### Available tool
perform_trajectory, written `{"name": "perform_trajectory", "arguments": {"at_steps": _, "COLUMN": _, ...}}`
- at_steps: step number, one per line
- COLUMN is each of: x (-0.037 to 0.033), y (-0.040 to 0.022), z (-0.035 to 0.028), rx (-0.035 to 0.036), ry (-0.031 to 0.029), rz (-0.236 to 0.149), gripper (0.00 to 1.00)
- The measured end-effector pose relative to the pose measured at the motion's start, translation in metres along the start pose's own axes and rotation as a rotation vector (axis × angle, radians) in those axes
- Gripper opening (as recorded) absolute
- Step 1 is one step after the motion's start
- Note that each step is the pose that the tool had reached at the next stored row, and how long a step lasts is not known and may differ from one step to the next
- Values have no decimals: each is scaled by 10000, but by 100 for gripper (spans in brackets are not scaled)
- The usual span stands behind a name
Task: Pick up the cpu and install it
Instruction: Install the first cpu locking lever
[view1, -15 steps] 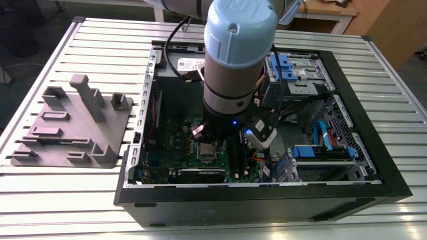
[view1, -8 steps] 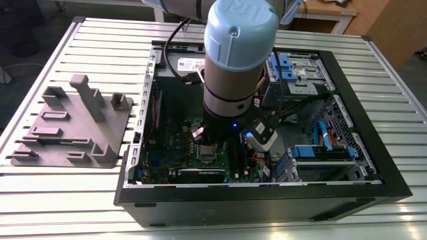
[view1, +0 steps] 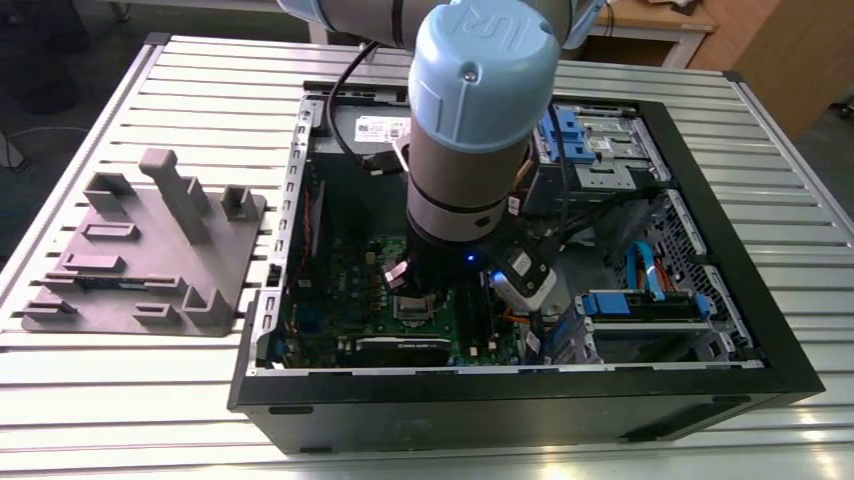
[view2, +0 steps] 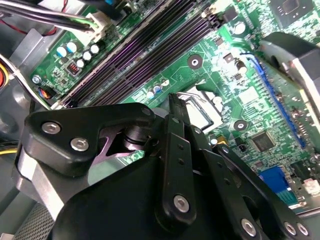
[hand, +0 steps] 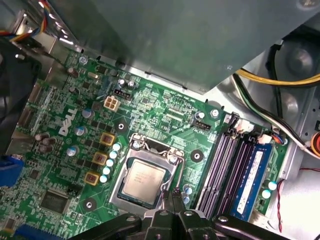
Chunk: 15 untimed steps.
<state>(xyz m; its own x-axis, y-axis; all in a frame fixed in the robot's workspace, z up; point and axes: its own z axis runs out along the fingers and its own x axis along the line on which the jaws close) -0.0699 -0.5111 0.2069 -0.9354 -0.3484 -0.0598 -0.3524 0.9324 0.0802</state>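
Looking down into the open computer case (view1: 747, 330) on the desk (view1: 134, 400), I'd say the job is mostly done. The cpu (hand: 144, 183) lies seated in the socket frame (hand: 150, 145) on the green motherboard (hand: 165, 107), not in the pincer (hand: 173, 196). In the first wrist view the two thin fingers (hand: 168, 200) stand close together with nothing between them, their tips just beside one corner of the chip.

Whether the hinged bracket has been brought down and latched over the chip I cannot tell, so by my reckoning that locking is the part that may be left.

The chip lies flat, pale metal top facing up toward the arm (view1: 474, 130). Being square, it has no real long axis; its edges run parallel to the frame around it and to the memory slots (hand: 225, 160) beside it.

In the exterior view the arm reaches straight down into the middle of the case, and a grey holder tray (view1: 147, 250) sits on the desk at nine o'clock from the case, well apart from the work.
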Motion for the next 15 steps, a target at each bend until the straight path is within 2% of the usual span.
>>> {"name": "perform_trajectory", "arguments": {"at_steps": 15, "x": 34, "y": -113, "z": 56, "rx": 41, "ry": 16, "rz": 0, "gripper": 10}}
